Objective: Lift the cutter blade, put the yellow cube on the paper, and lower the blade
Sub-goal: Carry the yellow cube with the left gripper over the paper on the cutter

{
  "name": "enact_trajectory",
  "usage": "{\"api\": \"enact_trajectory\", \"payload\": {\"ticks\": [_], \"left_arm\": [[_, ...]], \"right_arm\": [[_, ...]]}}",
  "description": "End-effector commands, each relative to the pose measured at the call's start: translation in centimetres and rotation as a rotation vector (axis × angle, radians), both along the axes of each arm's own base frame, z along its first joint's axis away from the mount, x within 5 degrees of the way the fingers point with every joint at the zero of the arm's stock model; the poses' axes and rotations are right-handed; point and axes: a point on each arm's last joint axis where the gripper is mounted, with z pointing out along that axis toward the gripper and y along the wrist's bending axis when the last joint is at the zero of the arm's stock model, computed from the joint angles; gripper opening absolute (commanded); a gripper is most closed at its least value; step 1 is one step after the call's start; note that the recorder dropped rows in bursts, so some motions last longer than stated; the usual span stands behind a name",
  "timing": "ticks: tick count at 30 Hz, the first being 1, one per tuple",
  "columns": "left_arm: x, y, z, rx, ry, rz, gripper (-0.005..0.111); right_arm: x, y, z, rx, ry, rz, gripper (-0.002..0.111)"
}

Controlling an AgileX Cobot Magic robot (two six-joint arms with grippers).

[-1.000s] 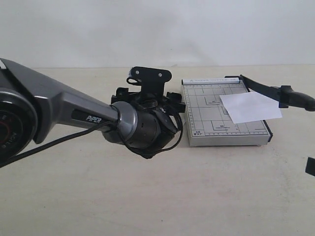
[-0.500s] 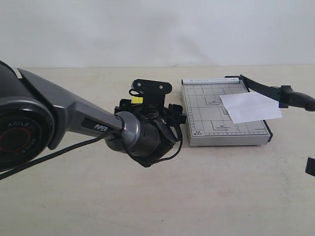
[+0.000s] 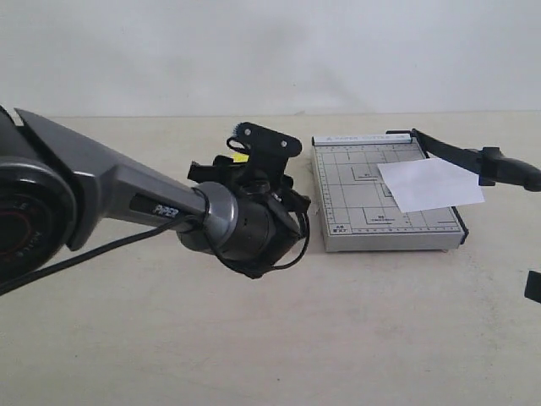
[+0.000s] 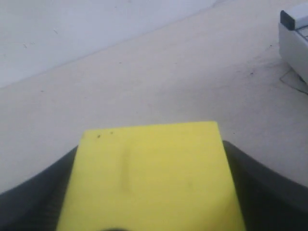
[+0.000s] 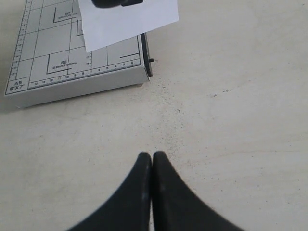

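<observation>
Since 0.5 s ago the left gripper has risen and tipped toward the cutter board, with the yellow cube pinched between its fingers, just left of the board. The cutter blade stands raised, and the paper lies on the board. The right gripper is pressed together, empty, over the table

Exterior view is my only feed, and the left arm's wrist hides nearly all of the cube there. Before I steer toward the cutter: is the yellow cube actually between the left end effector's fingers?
Observer: Yes. In the left wrist view the yellow cube sits gripped between the two dark fingers of the left end effector.
Operator: And the right end effector?
Observer: The right end effector is shut on nothing, tips touching, over the table with the cutter board ahead of it.
</observation>
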Motion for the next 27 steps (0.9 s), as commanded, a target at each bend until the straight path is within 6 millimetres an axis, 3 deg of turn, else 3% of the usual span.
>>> {"api": "enact_trajectory", "payload": {"ticks": [1,7,11,13,16,24,27], "left_arm": [[-0.8,-0.4,5.8,0.053,0.030,-0.034,0.005],[-3.1,-3.5,12.9,-0.175,0.119,-0.462,0.005],[-5.3,-5.4,15.2,-0.224,0.164,-0.803,0.005],[-5.7,-5.8,15.6,-0.226,0.168,-0.875,0.005],[-5.2,-6.8,14.5,-0.201,0.175,-0.908,0.005],[-1.2,-12.0,11.9,-0.190,0.102,-1.022,0.005],[-0.1,-12.9,11.7,-0.258,0.095,-1.003,0.005]], "right_arm": [[0.1,0.0,0.2,0.000,-0.015,-0.002,0.000],[0.2,0.0,0.3,0.002,-0.031,-0.001,0.000],[0.2,0.0,0.3,0.002,-0.031,-0.001,0.000],[0.2,0.0,0.3,0.002,-0.031,-0.001,0.000],[0.2,0.0,0.3,0.002,-0.033,-0.001,0.000],[0.3,0.0,0.4,0.004,-0.042,-0.001,0.000],[0.3,0.0,0.3,0.003,-0.037,-0.001,0.000]]}}
